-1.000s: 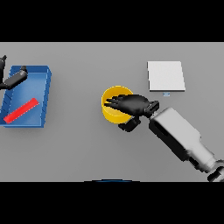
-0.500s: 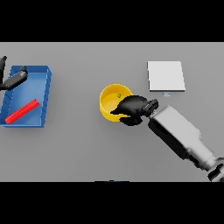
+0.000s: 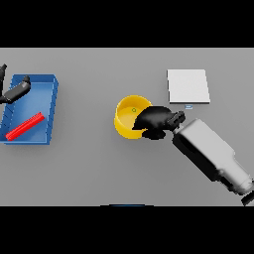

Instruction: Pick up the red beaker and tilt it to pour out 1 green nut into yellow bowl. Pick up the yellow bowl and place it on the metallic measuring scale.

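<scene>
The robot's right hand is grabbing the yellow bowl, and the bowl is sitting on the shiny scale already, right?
Not quite. The head view shows the right hand on the yellow bowl, but the bowl sits on the grey table, apart from the scale.

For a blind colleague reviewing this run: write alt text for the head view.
The robot's dark right hand grips the right rim of a round yellow bowl holding a small green nut, mid-table. A flat metallic square scale sits behind-right; a blue tray holding a red beaker lies far left.
</scene>
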Controlling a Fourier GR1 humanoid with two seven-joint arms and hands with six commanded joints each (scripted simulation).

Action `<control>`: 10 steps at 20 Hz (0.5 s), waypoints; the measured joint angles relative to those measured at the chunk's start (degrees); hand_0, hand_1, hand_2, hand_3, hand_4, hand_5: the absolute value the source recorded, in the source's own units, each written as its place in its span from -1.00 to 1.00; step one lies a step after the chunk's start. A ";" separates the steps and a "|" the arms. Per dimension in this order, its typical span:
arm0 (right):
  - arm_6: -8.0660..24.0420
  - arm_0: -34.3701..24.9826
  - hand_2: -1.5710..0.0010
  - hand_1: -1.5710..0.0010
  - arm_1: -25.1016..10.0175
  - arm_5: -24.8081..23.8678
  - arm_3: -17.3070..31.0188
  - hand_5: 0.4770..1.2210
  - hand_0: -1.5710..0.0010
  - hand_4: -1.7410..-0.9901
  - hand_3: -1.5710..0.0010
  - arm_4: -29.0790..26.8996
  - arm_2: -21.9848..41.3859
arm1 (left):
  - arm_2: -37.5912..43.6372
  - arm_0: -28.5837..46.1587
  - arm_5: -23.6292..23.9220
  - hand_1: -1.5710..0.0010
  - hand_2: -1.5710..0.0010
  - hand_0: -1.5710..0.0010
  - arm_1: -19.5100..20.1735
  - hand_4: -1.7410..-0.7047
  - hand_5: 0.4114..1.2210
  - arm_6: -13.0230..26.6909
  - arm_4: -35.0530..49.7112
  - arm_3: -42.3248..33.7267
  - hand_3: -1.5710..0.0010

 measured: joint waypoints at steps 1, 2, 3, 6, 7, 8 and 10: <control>0.56 0.28 -0.87 -0.96 -0.53 0.81 -1.94 0.98 -0.96 -0.97 -0.61 -0.95 -0.71 | 0.07 0.04 0.04 1.00 1.00 1.00 -0.17 0.81 -0.23 0.14 0.04 0.58 1.00; 0.77 -0.10 -0.90 -0.97 -1.20 1.61 -3.17 0.98 -0.97 -0.97 -0.69 -1.43 -1.18 | 0.19 -0.10 0.09 1.00 1.00 1.00 0.02 0.82 -0.23 0.56 0.21 0.06 1.00; 1.02 -0.22 -0.92 -0.97 -2.22 2.28 -4.41 0.99 -0.98 -0.97 -0.75 -1.98 -1.82 | -0.07 -0.40 -0.02 1.00 1.00 1.00 -0.15 0.82 -0.24 0.72 0.02 -0.07 1.00; 4.37 -2.06 -0.96 -0.99 -3.67 4.95 -8.04 0.99 -0.99 -0.96 -0.70 -3.30 -3.95 | -0.11 -1.07 -0.18 1.00 1.00 1.00 0.00 0.82 -0.24 1.19 -0.23 0.16 1.00; 5.74 -2.80 -0.97 -0.99 -3.91 6.03 -9.19 0.99 -0.99 -0.96 -0.67 -3.81 -4.66 | 0.06 -0.82 -0.50 1.00 1.00 1.00 0.41 0.82 -0.23 0.80 0.05 -0.08 1.00; 5.57 -3.17 -0.97 -0.99 -5.09 6.65 -9.88 1.00 -0.99 -0.95 -0.64 -4.18 -5.39 | -0.25 -0.69 -0.53 1.00 1.00 1.00 -0.21 0.81 -0.23 0.83 -0.06 0.49 1.00; 7.42 -3.23 -0.98 -0.99 -5.85 6.86 -9.97 1.00 -0.99 -0.95 -0.59 -4.60 -6.58 | 0.37 -1.97 -1.04 1.00 1.00 1.00 -0.24 0.80 -0.23 1.01 0.25 1.50 1.00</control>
